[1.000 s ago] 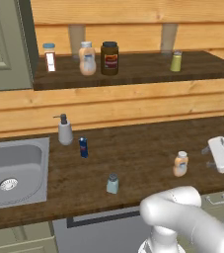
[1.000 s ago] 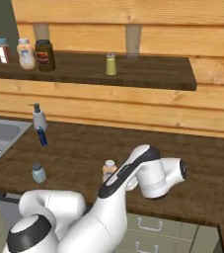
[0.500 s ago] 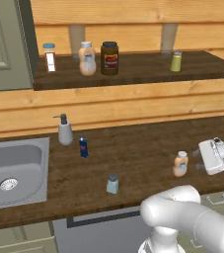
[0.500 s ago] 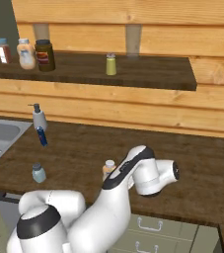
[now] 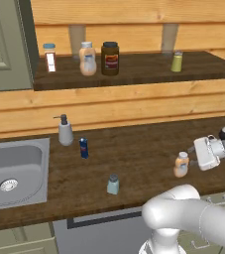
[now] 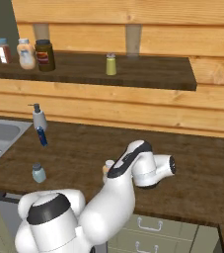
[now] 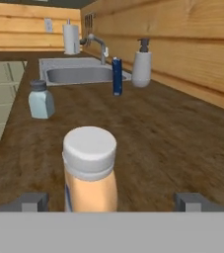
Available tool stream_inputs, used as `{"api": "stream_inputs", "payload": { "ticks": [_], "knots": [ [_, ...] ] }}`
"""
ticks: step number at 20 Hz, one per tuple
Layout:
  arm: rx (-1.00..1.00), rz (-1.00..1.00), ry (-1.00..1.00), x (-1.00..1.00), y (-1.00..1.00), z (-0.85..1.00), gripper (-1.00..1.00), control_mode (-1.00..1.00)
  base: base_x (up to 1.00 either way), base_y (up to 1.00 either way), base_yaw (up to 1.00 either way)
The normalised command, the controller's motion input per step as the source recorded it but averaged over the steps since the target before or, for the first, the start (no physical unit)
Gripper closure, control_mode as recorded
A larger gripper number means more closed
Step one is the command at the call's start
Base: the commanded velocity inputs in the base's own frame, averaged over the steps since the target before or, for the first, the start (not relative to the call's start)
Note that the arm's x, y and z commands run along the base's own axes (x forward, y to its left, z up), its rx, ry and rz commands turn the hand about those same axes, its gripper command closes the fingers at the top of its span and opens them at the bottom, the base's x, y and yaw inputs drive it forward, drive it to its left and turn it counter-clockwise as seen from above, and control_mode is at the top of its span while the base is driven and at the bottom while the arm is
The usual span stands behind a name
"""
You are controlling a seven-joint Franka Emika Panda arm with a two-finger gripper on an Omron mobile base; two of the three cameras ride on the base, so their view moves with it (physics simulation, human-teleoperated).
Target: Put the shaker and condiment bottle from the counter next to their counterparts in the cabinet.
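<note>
A dark brown wooden counter [image 5: 134,149] runs under pale wood wall boards, with a grey steel sink [image 5: 12,168] at the left of the left base view and a dark shelf of the wall cabinet [image 5: 134,72] across the top. On that shelf stand a peach-orange bottle with a white cap [image 5: 87,58], left of centre, and a yellow-green shaker with a grey cap [image 5: 177,61], towards the right. The peach-orange plastic condiment bottle with a whitish cap [image 7: 90,170] stands upright on the counter at the lower right of the left base view, its long axis vertical. In the hand view it rises at bottom centre, between the two dark finger tips [image 7: 32,201], left of the midpoint, touching neither. The gripper [image 7: 111,202] is spread wide and level with the bottle's body, so a short push forward should bring the fingers to either side. The small pale blue-green shaker with a grey cap [image 5: 113,184] waits well apart, at lower centre of the left base view.
</note>
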Motion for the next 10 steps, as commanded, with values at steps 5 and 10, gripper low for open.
{"api": "stream_inputs", "payload": {
  "ticks": [5, 10],
  "knots": [
    [0.0, 0.0, 0.0, -0.04, 0.0, 0.0, -1.0, -1.0, 0.0, 0.0, 0.0],
    [0.0, 0.0, 0.0, -0.06, 0.12, -0.09, -1.0, -1.0, 0.0, 0.0, 0.0]
  ]
}}
